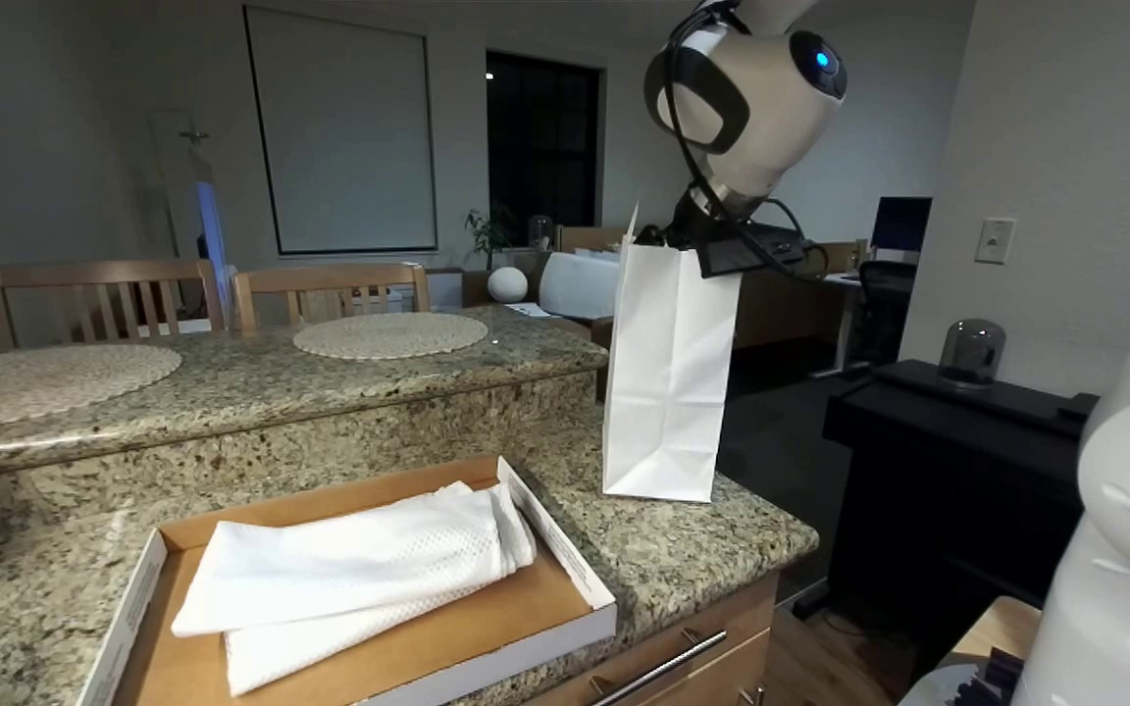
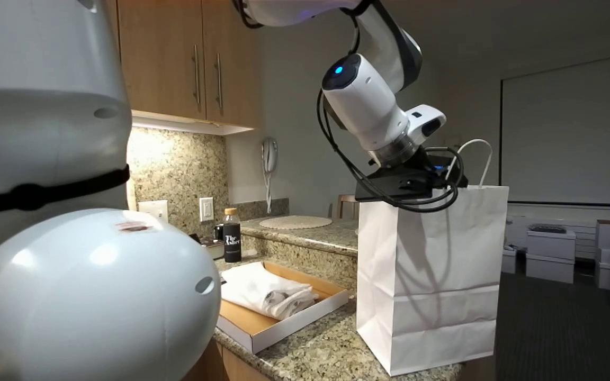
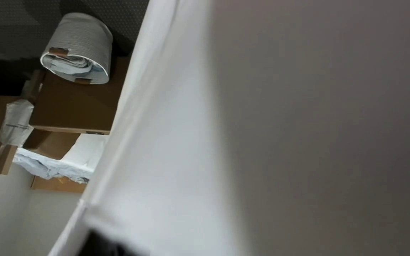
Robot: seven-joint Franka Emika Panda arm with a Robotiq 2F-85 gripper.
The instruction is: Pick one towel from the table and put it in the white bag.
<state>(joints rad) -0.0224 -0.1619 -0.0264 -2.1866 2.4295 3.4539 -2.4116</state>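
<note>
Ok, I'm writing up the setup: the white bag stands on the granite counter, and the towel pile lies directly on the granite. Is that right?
Not quite: the towel pile lies in a shallow cardboard tray, not directly on the granite counter, as both exterior views show. The white bag does stand on the granite counter.

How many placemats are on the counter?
2: in an exterior view, one placemat nearer the bag, another placemat cut off by the frame's left edge. Others may be hidden.
</note>
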